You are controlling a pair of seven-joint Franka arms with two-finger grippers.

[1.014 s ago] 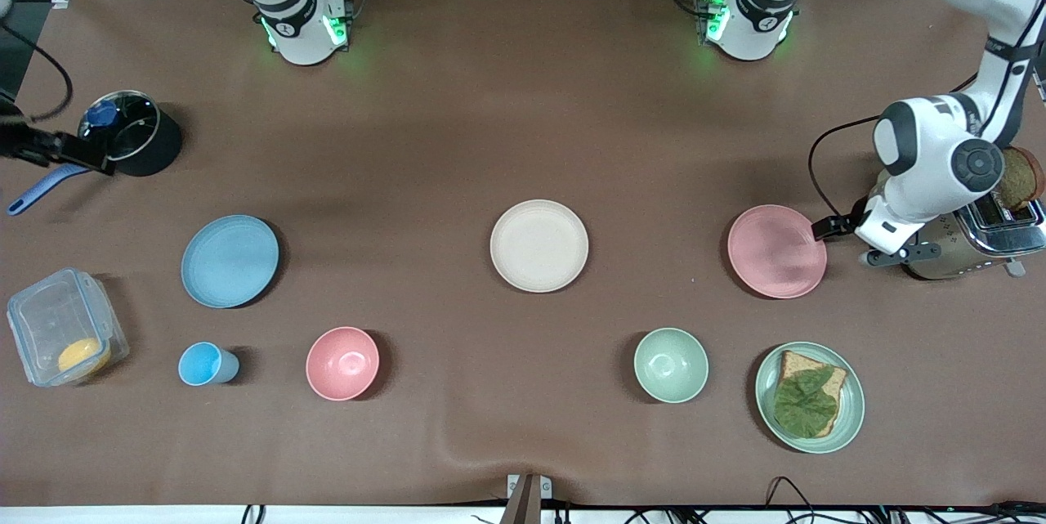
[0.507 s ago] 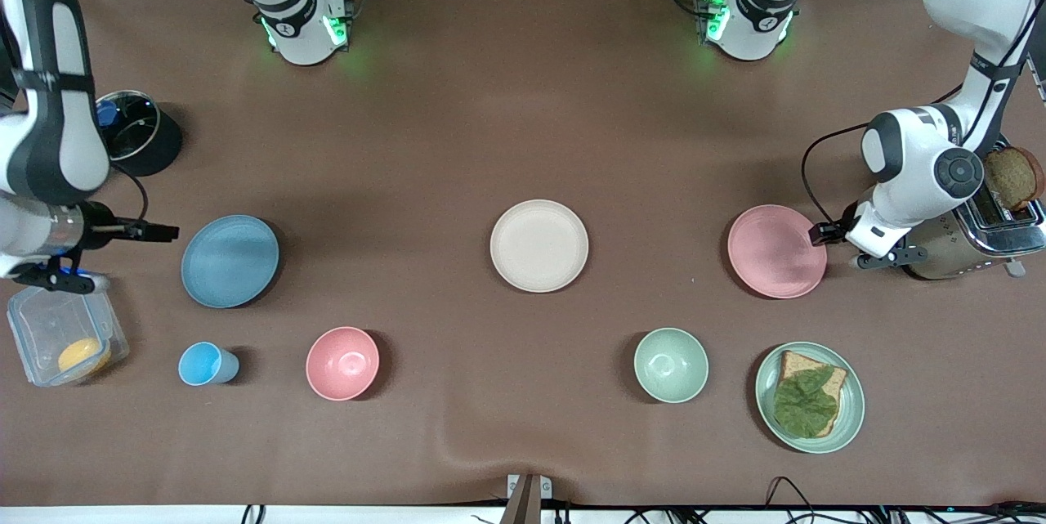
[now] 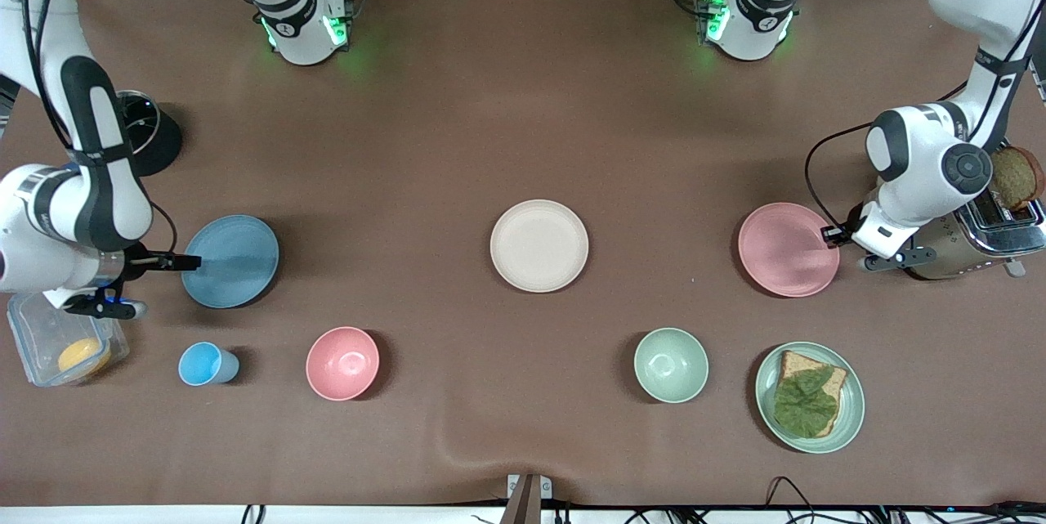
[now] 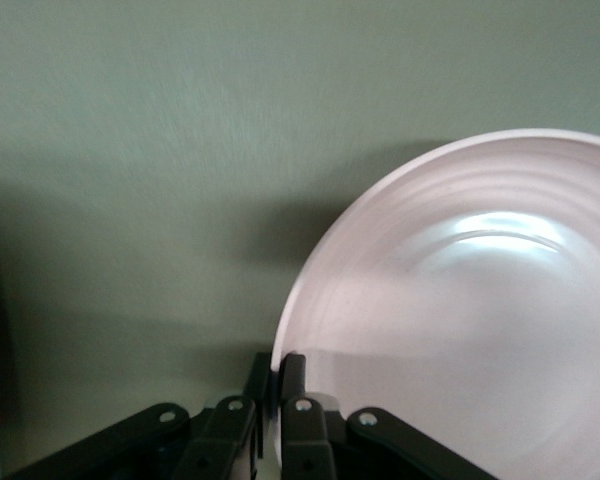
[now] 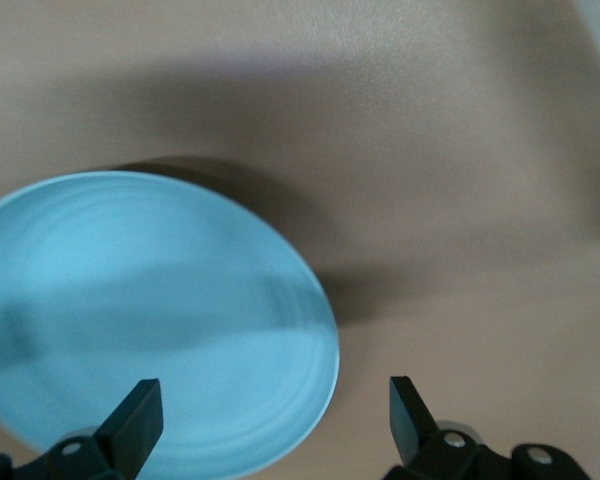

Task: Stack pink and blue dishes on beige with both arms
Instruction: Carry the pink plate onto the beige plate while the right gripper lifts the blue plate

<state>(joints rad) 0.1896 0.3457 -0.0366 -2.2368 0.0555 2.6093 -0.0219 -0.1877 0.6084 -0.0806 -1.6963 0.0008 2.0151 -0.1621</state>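
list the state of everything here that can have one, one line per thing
left gripper: shut on the rim of the pink plate
right gripper: open, at the edge of the blue plate
pink plate: rim gripped, not stacked
blue plate: flat on the table, ungripped
beige plate: empty
green plate: holds bread and a leaf
toaster: bread sticking out
clear box: holds something yellow

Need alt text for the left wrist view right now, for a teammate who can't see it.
The left gripper is shut on the rim of the pink plate, its fingers pinching the edge. The plate fills much of the view, over bare table.
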